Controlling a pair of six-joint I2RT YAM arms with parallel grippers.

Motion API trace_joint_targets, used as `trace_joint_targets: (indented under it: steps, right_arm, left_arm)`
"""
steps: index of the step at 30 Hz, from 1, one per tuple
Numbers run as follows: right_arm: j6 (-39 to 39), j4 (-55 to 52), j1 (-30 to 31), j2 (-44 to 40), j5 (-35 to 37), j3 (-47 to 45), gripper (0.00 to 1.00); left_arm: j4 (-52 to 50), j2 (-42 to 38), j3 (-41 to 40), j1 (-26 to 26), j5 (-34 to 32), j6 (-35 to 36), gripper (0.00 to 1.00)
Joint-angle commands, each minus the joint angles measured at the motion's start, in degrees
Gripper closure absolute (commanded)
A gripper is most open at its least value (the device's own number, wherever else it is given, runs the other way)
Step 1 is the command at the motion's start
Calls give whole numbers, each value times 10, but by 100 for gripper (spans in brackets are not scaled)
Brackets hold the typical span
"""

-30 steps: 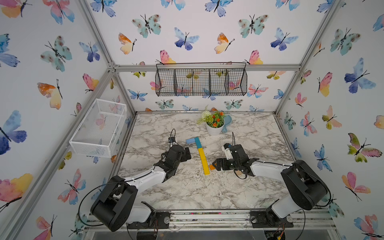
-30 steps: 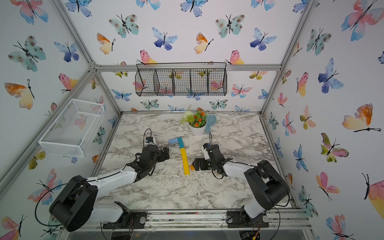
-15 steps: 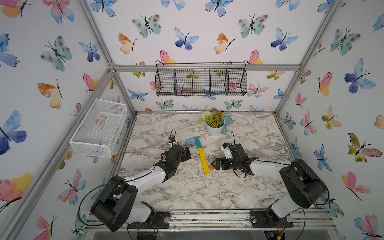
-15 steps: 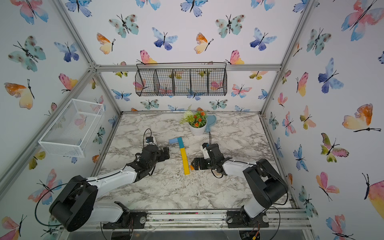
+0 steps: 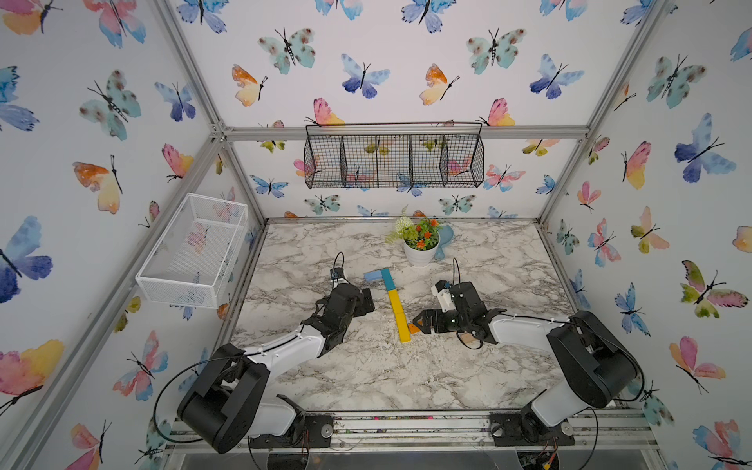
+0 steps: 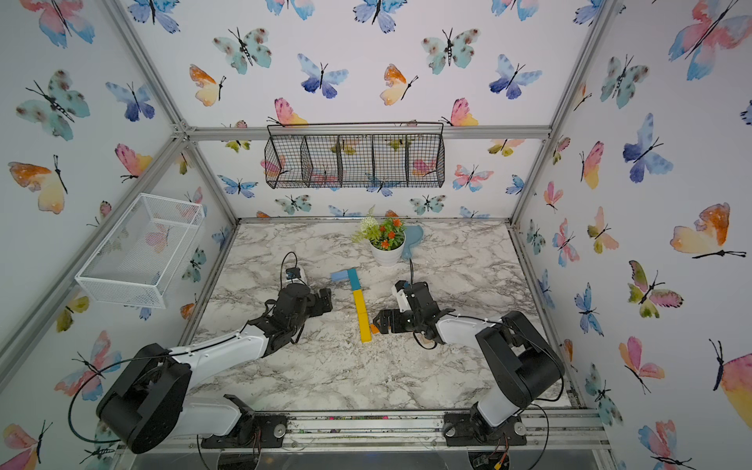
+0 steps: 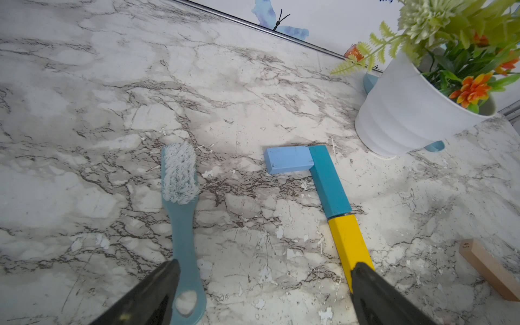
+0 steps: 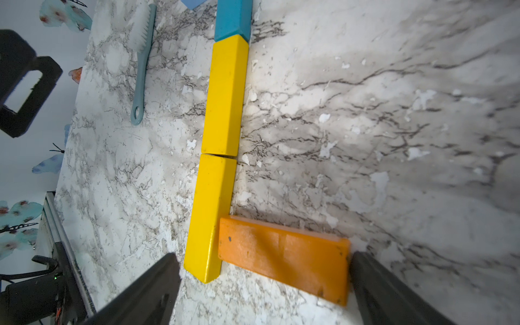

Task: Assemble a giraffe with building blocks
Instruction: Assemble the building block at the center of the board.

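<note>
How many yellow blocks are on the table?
2. The farther yellow block butts against the teal block; the nearer yellow block continues the line, with the orange block beside its end. The arms might hide more.

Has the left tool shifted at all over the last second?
No. The left tool sits open, at the same gap from the yellow blocks as a second ago, in both top views.

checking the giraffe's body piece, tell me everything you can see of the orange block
The orange block is a flat rectangular bar, painted orange, scuffed and dark-specked, paler along one edge. It lies flat on the marble table, crosswise and slightly skewed, one short end against the last yellow block. The open right claw straddles it, not gripping.
</note>
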Motion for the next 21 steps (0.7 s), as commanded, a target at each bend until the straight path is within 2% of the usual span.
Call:
trace_joint_targets:
  steps: [1,21]
  right_arm:
    - [5,9,-2,-1,-11,-9,0]
    - [11,21,-2,-11,-9,-20,0]
  left_arm:
    - [9,-4,-6,-2,-2,5,2]
    - [12,1,-4,-2,0,8,2]
